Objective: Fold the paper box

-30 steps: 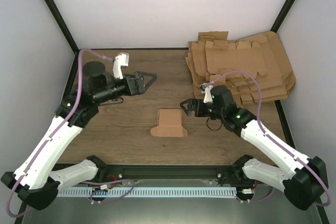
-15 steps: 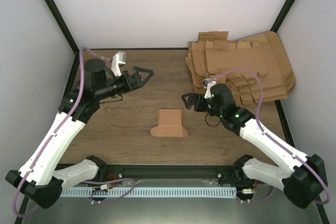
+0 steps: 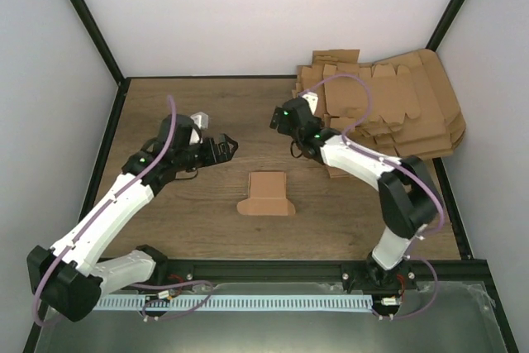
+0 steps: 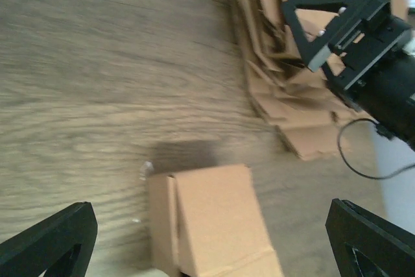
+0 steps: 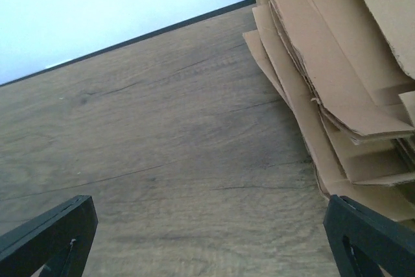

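The paper box [image 3: 266, 193] lies a little toward 6 o'clock from the middle of the bench [image 3: 190, 221], and neither arm touches it. It reads as a small brown folded body with its walls closed up and a wider flap splayed flat at its 6 o'clock end. The folding looks mostly done, and I judge that tucking that flap is what remains. At the box's 10 o'clock the left jaws hang wide open and empty, pointed toward it. At its 12 o'clock the right jaws, likewise spread wide and holding nothing, hover beside the pile of flat sheets [image 3: 388, 113] at 2 o'clock.
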Controlling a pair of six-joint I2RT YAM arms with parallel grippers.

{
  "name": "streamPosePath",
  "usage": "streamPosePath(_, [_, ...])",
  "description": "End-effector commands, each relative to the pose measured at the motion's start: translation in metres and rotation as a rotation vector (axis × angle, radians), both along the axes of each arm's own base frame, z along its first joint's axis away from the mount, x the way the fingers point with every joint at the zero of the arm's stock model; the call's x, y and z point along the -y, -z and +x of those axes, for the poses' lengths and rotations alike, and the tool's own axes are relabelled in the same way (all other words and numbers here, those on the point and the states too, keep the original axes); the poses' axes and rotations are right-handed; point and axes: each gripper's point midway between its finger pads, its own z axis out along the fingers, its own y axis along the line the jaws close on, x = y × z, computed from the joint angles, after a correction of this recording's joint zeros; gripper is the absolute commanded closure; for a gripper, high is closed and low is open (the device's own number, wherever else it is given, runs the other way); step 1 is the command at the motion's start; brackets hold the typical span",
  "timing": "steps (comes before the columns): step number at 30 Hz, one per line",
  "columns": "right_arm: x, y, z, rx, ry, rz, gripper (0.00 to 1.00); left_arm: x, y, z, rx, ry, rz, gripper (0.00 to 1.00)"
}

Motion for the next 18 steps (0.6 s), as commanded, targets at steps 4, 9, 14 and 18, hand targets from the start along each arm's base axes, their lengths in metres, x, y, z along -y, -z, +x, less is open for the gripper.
streamPosePath(4, [-0.023, -0.01, 0.038, 0.064, 0.147, -0.118, 0.0, -0.037, 0.026, 0.026, 0.035, -0.133, 0.235, 0.0])
streamPosePath(9, [-0.032, 0.015, 0.051, 0.028, 0.135, -0.198, 0.0, -0.026, 0.027, 0.021, 0.048, -0.081, 0.183, 0.0])
streamPosePath(14, [-0.039, 0.011, 0.045, 0.027, 0.067, -0.17, 0.0, -0.014, 0.048, 0.009, 0.014, -0.003, 0.129, 0.0])
streamPosePath(18, [-0.038, -0.004, 0.018, 0.069, -0.067, -0.076, 0.0, -0.017, 0.076, -0.001, -0.039, 0.011, 0.156, 0.0])
